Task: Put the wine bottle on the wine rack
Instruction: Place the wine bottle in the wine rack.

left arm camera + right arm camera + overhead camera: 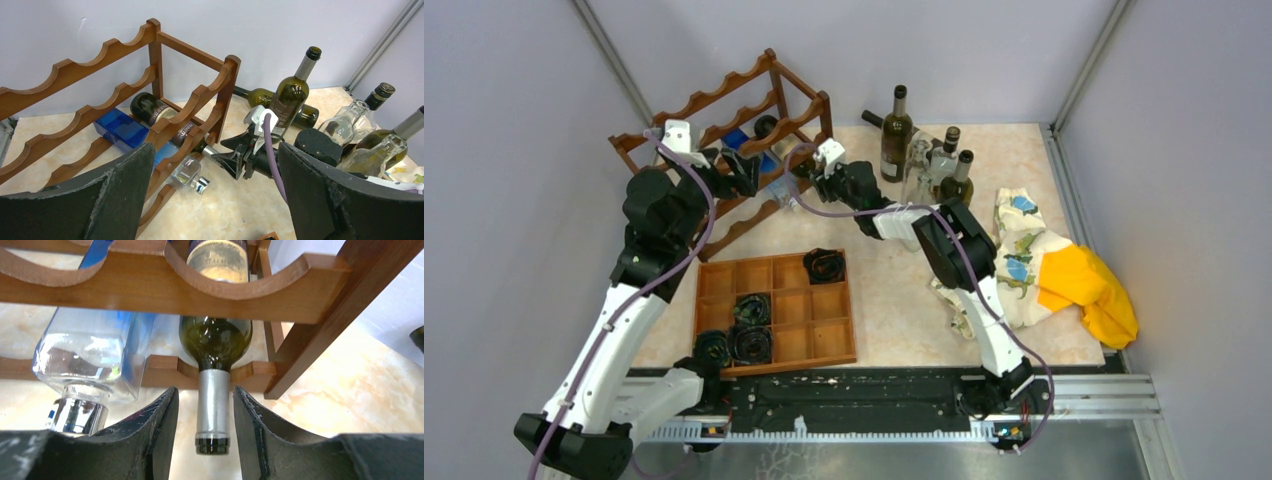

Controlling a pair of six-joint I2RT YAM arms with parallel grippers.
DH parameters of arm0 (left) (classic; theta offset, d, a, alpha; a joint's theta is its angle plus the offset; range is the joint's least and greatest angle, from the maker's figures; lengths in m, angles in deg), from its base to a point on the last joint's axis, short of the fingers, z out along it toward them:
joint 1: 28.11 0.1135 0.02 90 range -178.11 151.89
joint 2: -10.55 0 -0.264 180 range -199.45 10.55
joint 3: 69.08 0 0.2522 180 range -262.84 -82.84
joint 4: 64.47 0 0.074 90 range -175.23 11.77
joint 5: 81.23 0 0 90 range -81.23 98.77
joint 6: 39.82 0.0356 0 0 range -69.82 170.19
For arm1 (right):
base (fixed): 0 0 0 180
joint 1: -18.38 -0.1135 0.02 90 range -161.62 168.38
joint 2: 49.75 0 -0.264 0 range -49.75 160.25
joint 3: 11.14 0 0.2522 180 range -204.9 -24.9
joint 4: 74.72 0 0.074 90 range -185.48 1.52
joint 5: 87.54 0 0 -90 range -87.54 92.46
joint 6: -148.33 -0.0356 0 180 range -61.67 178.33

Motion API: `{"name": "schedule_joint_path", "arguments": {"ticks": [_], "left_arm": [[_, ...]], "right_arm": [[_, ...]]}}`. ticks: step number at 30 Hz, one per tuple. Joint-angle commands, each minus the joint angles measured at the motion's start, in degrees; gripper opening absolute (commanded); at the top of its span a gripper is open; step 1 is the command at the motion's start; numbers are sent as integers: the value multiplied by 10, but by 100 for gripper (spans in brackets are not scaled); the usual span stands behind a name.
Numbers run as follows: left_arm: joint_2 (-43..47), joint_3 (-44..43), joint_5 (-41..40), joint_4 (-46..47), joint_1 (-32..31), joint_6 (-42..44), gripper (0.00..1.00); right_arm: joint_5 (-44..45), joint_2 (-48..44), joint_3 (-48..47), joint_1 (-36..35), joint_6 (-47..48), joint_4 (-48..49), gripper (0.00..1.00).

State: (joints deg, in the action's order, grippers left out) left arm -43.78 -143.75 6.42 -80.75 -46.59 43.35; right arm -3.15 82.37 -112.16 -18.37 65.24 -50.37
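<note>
Right wrist view: the front rail of the wine rack (150,290) hides part of the wine bottle (215,340) from you, and the top edge cuts its label. The cap of the clear square bottle (90,355) sits partly behind a finger of your right pincer (205,390).

Top view: your left pincer (749,172) is clear to see above the rack, jaws open.

Left wrist view: the rack's left end runs off frame. The lying green bottle (250,94) is half hidden behind the upright green bottle (290,95).

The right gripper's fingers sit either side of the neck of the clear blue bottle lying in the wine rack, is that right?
Not quite. The right wrist view shows the right gripper flanking the silver-foiled neck of the green wine bottle, which lies in the wine rack beside the clear blue bottle.
</note>
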Motion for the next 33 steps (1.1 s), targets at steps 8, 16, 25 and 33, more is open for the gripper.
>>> {"name": "schedule_joint_path", "arguments": {"ticks": [8,16,25,33], "left_arm": [[21,14,12,11,4,-16,98],[29,14,14,4,4,-24,98],[32,13,15,3,4,-30,98],[33,11,18,0,4,-34,98]], "right_arm": [[18,-34,19,-4,14,-4,40],[15,-15,-13,-4,19,-26,38],[7,-16,-24,-6,22,-62,37],[-1,5,-69,-5,23,-105,28]]}}
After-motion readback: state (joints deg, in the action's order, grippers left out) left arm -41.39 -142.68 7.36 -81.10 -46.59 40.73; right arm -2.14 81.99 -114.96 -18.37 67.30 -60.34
